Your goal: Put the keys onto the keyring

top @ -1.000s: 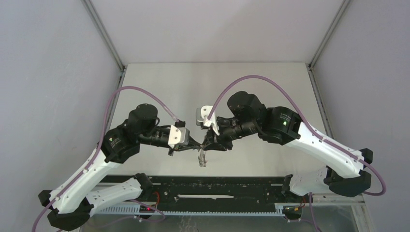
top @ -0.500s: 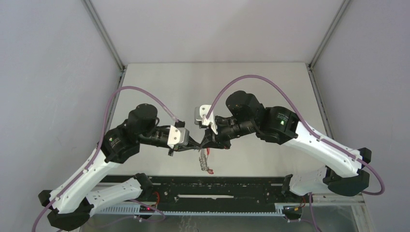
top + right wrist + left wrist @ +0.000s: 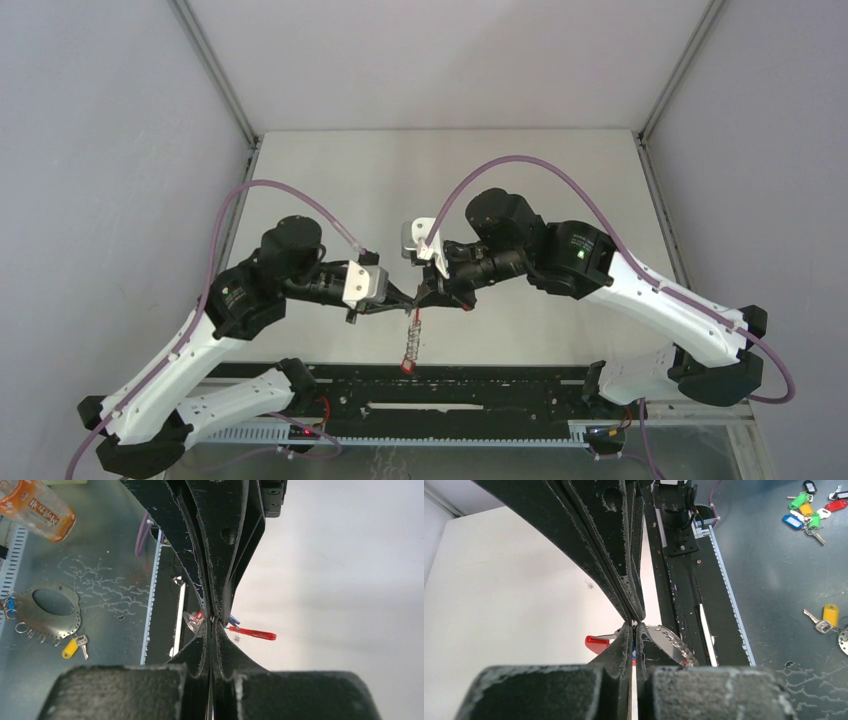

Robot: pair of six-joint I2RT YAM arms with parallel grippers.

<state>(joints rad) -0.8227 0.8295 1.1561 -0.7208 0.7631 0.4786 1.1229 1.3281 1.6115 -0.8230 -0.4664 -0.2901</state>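
My left gripper [image 3: 411,298] and right gripper [image 3: 425,293] meet tip to tip above the table's near middle, both shut. The keyring [image 3: 411,340] hangs from that meeting point as a string of silver rings with its red band at the lower end. It also shows in the left wrist view [image 3: 670,646] and the right wrist view [image 3: 192,620]. The red-tagged key [image 3: 599,643] sticks out sideways at the tips [image 3: 253,633]. A sliver of the blue tag [image 3: 233,619] shows between the left jaws [image 3: 634,626]. The right gripper [image 3: 213,623] pinches the ring cluster; the exact contact is hidden.
A black rail [image 3: 430,385] runs along the table's near edge, right under the hanging keyring. Below the table lie a pile of coloured keys [image 3: 811,510], a yellow-tagged key [image 3: 826,617], a metal plate with rings [image 3: 50,607] and an orange-labelled bottle [image 3: 37,507].
The keyring hung bunched up a second ago; it has now dropped out straight toward the near rail, red end lowest. Both grippers stay pressed together.
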